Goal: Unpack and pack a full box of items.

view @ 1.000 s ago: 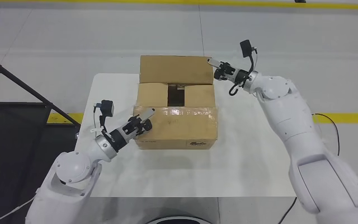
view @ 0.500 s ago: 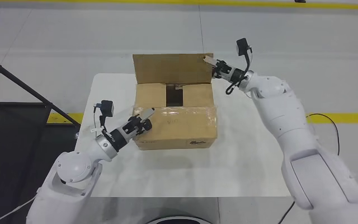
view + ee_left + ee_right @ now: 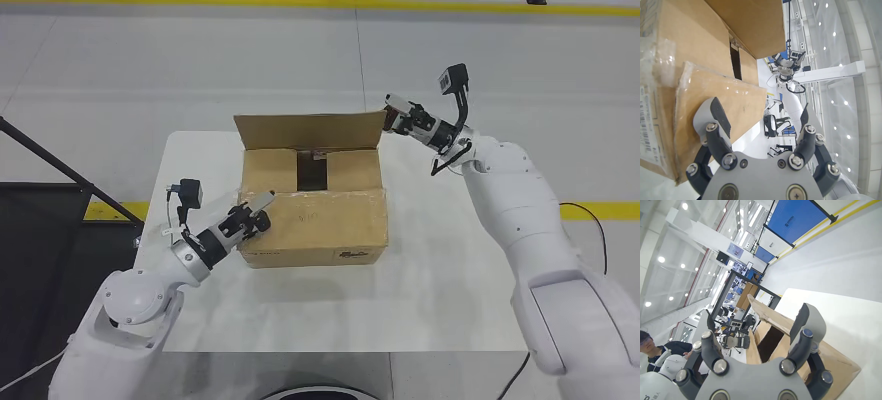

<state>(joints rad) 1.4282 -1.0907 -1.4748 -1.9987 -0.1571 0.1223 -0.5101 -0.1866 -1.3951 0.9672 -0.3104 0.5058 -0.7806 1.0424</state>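
Note:
A brown cardboard box (image 3: 315, 230) stands mid-table. Its far flap (image 3: 310, 130) is raised nearly upright, and two inner flaps lie folded in with a dark gap (image 3: 313, 170) between them. My right gripper (image 3: 395, 112) is open at that flap's right top corner. In the right wrist view the flap's edge (image 3: 772, 317) runs between the spread fingers (image 3: 806, 317) of the right gripper (image 3: 757, 321) and touches one. My left gripper (image 3: 255, 212) is open at the box's near left corner, one finger (image 3: 719, 113) against the taped front flap (image 3: 721, 98).
The white table (image 3: 450, 290) has free room to the right of and in front of the box. A black frame with dark netting (image 3: 40, 210) stands off the table's left side. The other arm's gripper (image 3: 785, 66) shows beyond the box.
The far flap has swung from lying back to nearly upright. My right gripper has shifted up and slightly right at its corner. The left arm has kept still.

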